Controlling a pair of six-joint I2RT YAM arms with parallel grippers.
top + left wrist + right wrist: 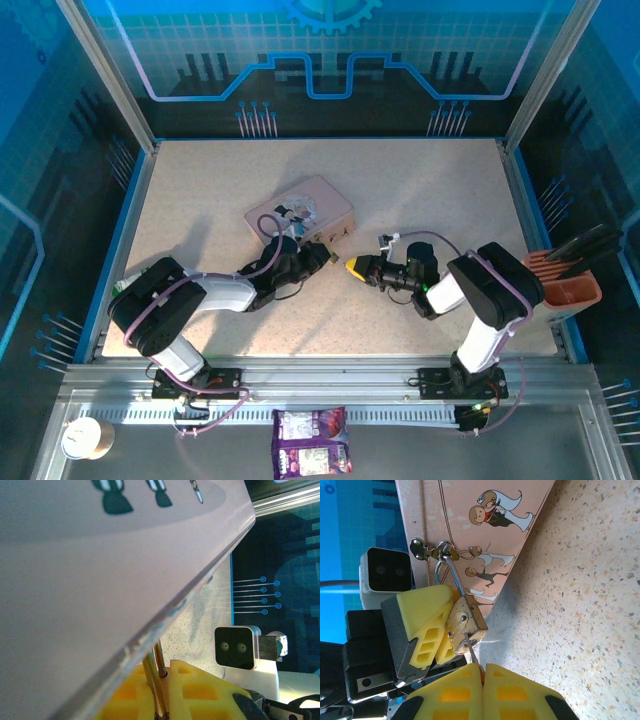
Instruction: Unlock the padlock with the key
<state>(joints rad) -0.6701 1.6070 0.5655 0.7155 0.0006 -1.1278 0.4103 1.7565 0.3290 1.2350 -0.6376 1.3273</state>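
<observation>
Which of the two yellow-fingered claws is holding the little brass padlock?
The left gripper: it clamps the small brass padlock hanging on the pink tin. The right gripper pinches the thin dark key instead.

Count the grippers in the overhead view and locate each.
2. The left gripper is at the near edge of the pink tin, clamping the padlock; the right gripper faces it from the right, pinching the key.
</observation>
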